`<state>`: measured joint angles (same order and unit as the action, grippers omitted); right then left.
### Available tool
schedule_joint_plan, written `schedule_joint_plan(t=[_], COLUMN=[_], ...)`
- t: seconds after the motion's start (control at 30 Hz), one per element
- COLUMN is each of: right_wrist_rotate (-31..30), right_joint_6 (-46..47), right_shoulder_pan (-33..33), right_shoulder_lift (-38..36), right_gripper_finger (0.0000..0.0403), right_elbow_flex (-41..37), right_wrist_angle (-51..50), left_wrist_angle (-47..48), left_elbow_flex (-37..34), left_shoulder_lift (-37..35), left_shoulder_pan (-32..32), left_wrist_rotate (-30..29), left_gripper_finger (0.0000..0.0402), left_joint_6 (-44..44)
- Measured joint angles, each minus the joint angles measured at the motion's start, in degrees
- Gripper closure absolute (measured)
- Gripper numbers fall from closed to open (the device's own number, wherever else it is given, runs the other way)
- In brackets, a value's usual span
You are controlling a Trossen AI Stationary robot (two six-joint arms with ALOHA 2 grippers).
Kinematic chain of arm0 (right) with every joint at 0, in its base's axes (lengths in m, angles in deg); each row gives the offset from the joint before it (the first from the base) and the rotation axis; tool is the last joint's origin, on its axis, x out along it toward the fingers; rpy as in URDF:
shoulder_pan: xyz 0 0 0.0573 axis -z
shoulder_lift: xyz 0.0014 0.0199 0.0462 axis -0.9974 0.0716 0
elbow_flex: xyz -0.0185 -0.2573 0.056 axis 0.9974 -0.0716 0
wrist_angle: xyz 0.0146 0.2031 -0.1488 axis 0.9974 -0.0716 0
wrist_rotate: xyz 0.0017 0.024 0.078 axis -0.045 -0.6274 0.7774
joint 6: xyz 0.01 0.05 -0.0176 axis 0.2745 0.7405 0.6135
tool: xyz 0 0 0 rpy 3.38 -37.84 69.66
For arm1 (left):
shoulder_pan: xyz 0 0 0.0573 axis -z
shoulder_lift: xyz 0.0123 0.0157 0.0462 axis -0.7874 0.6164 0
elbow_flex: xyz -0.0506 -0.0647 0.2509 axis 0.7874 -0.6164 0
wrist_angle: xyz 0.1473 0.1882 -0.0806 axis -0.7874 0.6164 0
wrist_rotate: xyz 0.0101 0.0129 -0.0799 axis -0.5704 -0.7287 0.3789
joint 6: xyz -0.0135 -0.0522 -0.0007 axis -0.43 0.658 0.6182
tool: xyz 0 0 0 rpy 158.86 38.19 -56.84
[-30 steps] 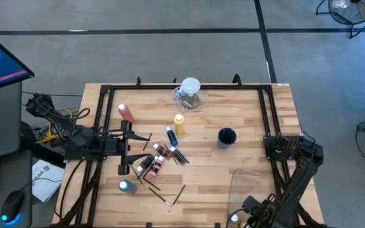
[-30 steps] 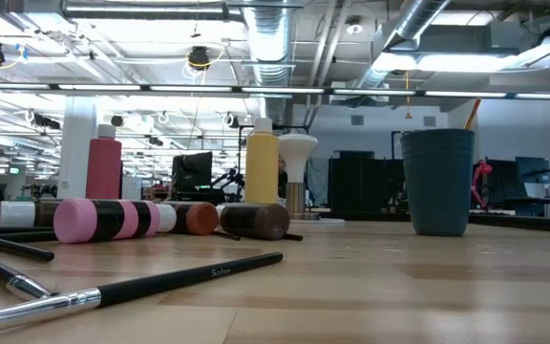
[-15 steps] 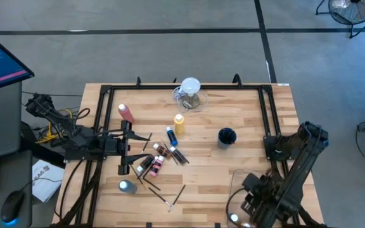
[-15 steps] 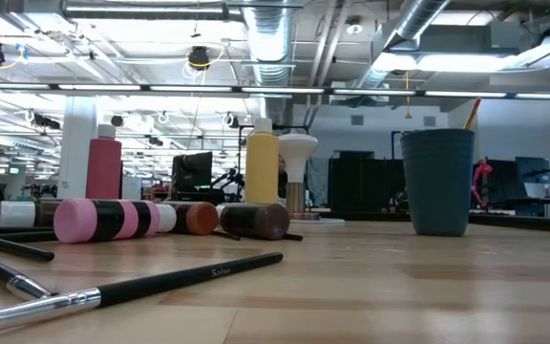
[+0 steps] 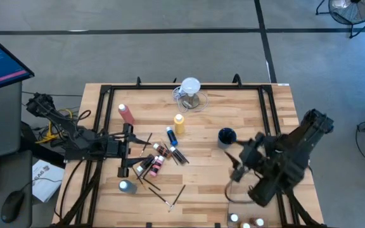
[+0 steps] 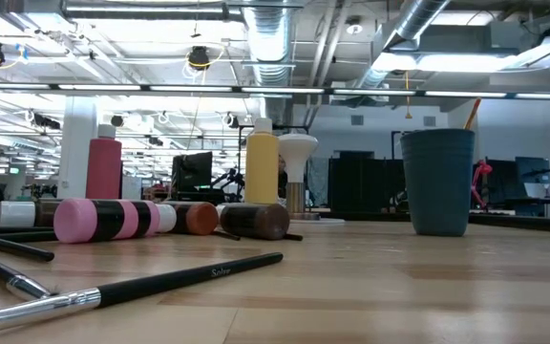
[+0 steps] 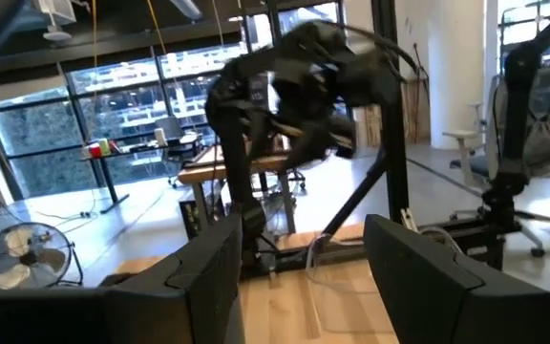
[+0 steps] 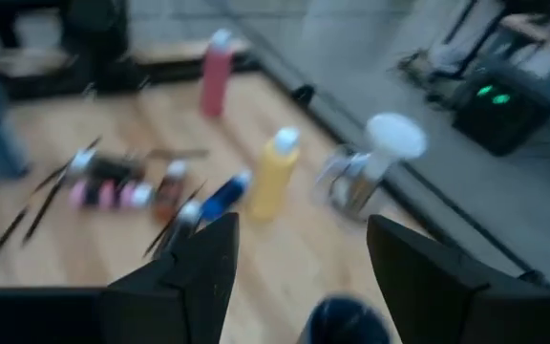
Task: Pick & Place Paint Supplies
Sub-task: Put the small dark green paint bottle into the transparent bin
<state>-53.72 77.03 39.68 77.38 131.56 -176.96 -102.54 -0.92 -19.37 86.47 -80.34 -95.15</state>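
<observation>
On wooden table (image 5: 246, 117), white-capped yellow bottle (image 5: 179, 122) upright, pink-red bottle (image 5: 127, 113) upright

1. The surface (image 5: 201, 183) under my arms is pale blond wood in plank strips, edged by a black frame.
2. The yellow squeeze bottle (image 5: 179, 123) has a white cap.
3. The pink-red squeeze bottle (image 5: 127, 113) is also white-capped.
4. The blue bottle (image 5: 170, 136) lies with a white tip.
5. A small paint bottle (image 6: 113, 219) is pink with black bands; its neighbours (image 6: 225, 219) are orange-brown and dark brown.
6. The paintbrushes (image 6: 151, 282) are black, with silver ferrules and pale lettering on the near one.
7. The cup (image 5: 226, 136) is dark blue.
8. The lamp-like thing is metallic brown with a white round top.
9. My right hand (image 8: 299, 272) and left hand (image 7: 299, 272) show dark, near-black fingers.
</observation>
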Motion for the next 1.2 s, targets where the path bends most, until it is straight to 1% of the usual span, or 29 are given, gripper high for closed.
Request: schedule_joint_plan(t=[0.07, 0.17, 0.23, 0.3, 0.4, 0.5, 0.6, 0.73, 0.83, 0.9, 0.97, 1.03, 1.07, 1.1, 1.13, 1.17, 1.2], right_wrist_rotate=[-4.1, -10.0, -12.2, -12.5, -12.2, -13.1, -13.1, -13.3, -14.7, -15.4, -15.2, -13.2, -10.6, -6.3, 0.1, 7.8, 15.4], right_joint_6=[-2.7, -11.5, -16.7, -19.5, -19.7, -21.2, -22.1, -24.4, -26.1, -29.0, -35.1, -45.0, -52.0, -59.6, -67.3, -73.9, -78.9], right_shoulder_pan=[2.2, 4.8, 6.7, 8.5, 10.6, 12.2, 13.1, 12.5, 11.0, 10.0, 9.2, 8.6, 8.4, 8.2, 8.3, 8.5, 8.8], right_shoulder_lift=[-0.2, 1.2, 3.1, 5.1, 9.1, 12.1, 12.4, 12.4, 12.4, 12.4, 12.4, 12.4, 12.4, 12.4, 12.6, 12.7, 12.8], right_gripper_finger=[0.0179, 0.0179, 0.0179, 0.0179, 0.0179, 0.0179, 0.0179, 0.0179, 0.0179, 0.0179, 0.0179, 0.0179, 0.0179, 0.0179, 0.0179, 0.0179, 0.0179], right_elbow_flex=[0.0, -1.0, -2.3, -3.4, -3.9, -3.8, -3.4, -3.4, -3.4, -3.4, -3.4, -3.4, -3.4, -3.4, -3.3, -3.3, -3.4], right_wrist_angle=[0.8, 3.9, 7.0, 8.3, 7.7, 7.4, 7.1, 7.9, 8.7, 11.4, 16.6, 25.7, 31.6, 37.7, 43.8, 49.5, 54.0], left_wrist_angle=[0.0, -0.2, -0.6, -1.6, -3.3, -5.3, -6.4, -6.8, -7.3, -7.4, -7.5, -7.8, -8.0, -8.3, -8.4, -8.4, -8.4], left_elbow_flex=[0.0, 0.0, 0.0, 0.0, 0.0, 0.0, 0.0, 0.0, 0.0, 0.0, 0.0, 0.0, 0.0, 0.0, 0.0, 0.0, 0.0], left_shoulder_lift=[0.5, 2.1, 3.5, 4.9, 7.1, 8.5, 8.7, 8.6, 8.6, 8.6, 8.6, 8.6, 8.6, 8.6, 8.6, 8.6, 8.6], left_shoulder_pan=[0.2, -0.2, -0.7, -1.4, -2.1, -2.0, -1.2, 1.0, 2.5, 3.3, 3.8, 4.0, 4.1, 4.1, 4.1, 4.0, 4.0], left_wrist_rotate=[0.0, 0.0, 0.1, 0.1, 0.1, 0.1, 2.9, 7.6, 9.8, 10.2, 10.2, 10.1, 10.1, 10.1, 10.1, 10.1, 10.1], left_gripper_finger=[0.0192, 0.0192, 0.0192, 0.0192, 0.0192, 0.0192, 0.0192, 0.0192, 0.0192, 0.0192, 0.0192, 0.0192, 0.0192, 0.0192, 0.0192, 0.0192, 0.0192], left_joint_6=[1.7, 3.9, 5.3, 6.5, 7.7, 8.8, 8.8, 8.5, 6.7, 5.8, 5.7, 5.6, 5.5, 5.3, 5.3, 5.3, 5.3])
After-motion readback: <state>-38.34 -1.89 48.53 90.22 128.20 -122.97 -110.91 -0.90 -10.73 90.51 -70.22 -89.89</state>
